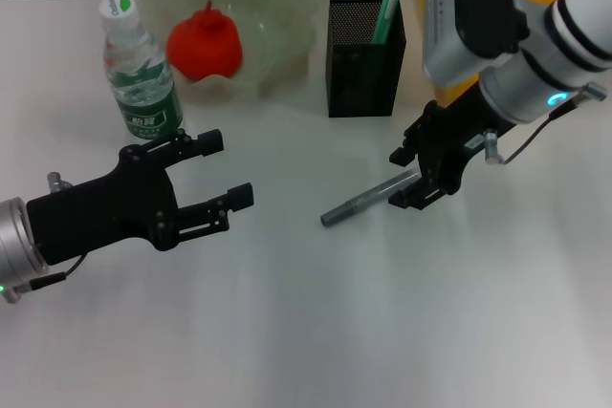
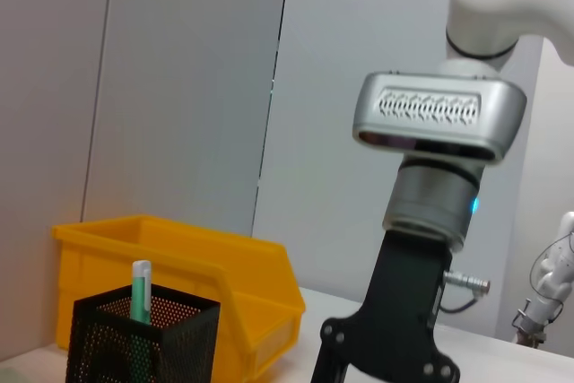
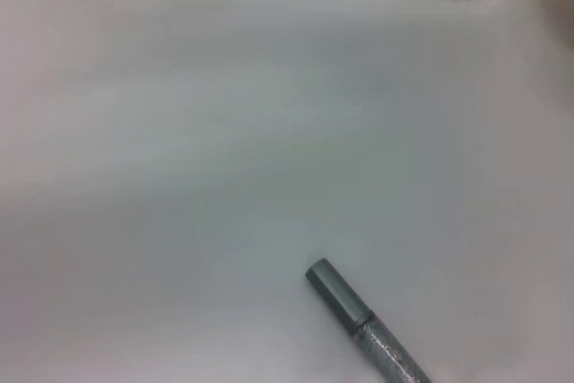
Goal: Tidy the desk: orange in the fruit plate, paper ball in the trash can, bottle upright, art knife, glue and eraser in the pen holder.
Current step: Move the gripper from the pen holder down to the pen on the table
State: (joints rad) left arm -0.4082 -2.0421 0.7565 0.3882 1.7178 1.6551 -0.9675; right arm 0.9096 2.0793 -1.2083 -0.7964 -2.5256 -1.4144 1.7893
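Bright even light, soft shadows, mild blur

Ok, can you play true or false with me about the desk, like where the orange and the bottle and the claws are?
1. The orange sits in the fruit plate. True.
2. The bottle is lying on its side. False: it stands upright.
3. A green stick pokes out of the pen holder. True.
4. The grey stick is in the pen holder. False: it lies on the table by the right claw.
5. The left claw holds the bottle. False: it is open and empty.
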